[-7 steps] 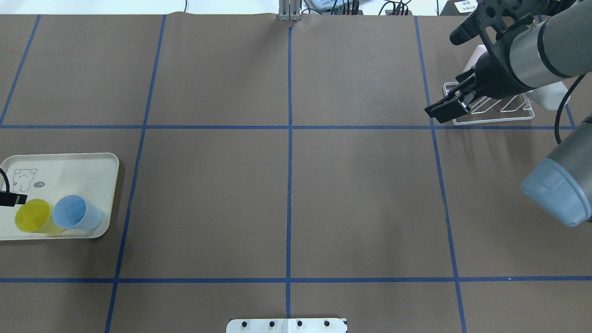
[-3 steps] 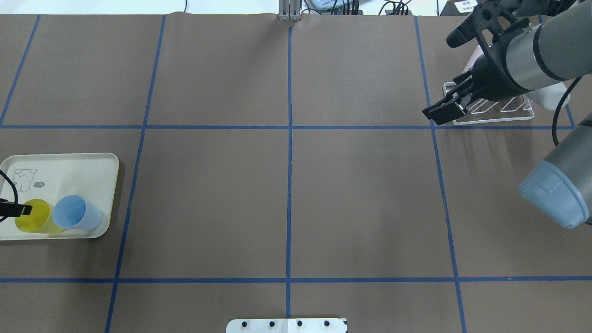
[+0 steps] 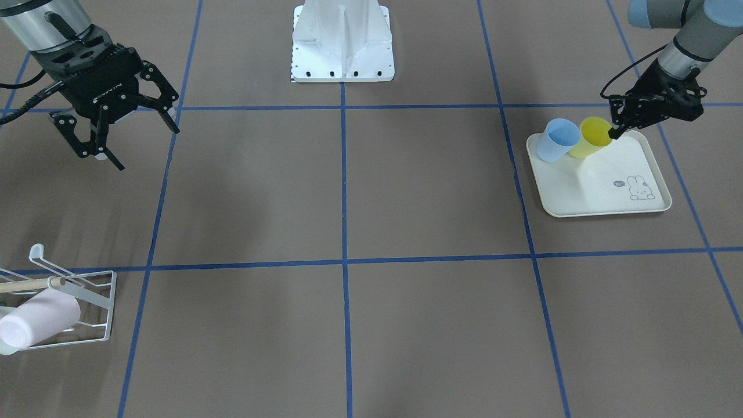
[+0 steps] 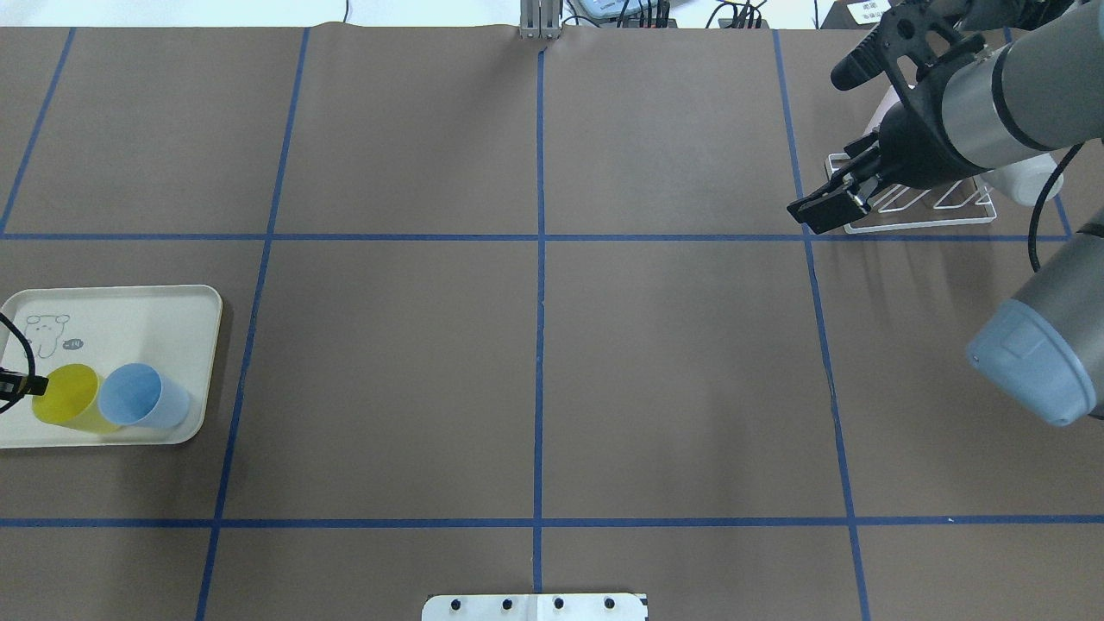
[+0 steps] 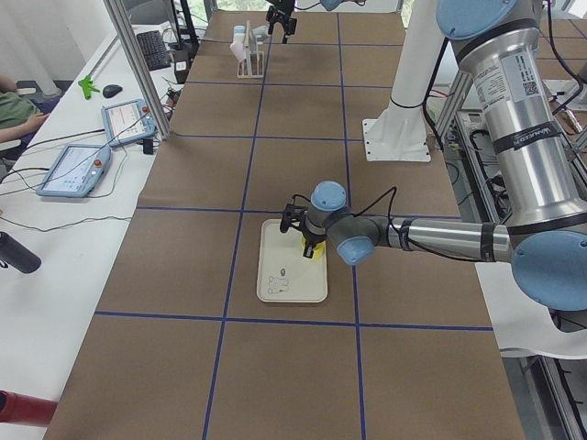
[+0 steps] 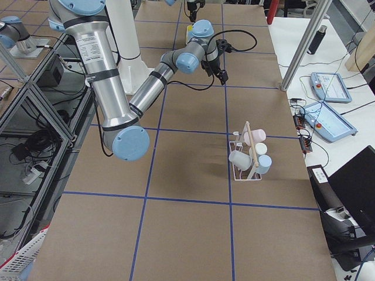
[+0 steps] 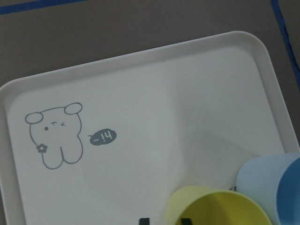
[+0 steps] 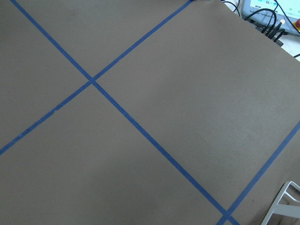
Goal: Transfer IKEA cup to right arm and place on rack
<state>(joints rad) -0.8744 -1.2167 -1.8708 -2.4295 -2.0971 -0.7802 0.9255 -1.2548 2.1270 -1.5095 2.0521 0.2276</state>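
Note:
Two cups lean together on the cream tray: a yellow cup and a blue cup. My left gripper is at the yellow cup's rim. In the left wrist view its two fingertips stand close together astride that rim, one outside the yellow cup and one inside. My right gripper hangs open and empty above the table. It is a short way from the white wire rack, whose wooden dowel holds a pink cup.
The rack also carries two pale cups. The robot's white base plate sits at the table's near-robot edge. Blue tape lines grid the brown table. Tablets and cables lie on the side bench.
My left gripper came onto the yellow cup's rim, and the cup shifted slightly on the tray. My right gripper stayed in place by the rack.

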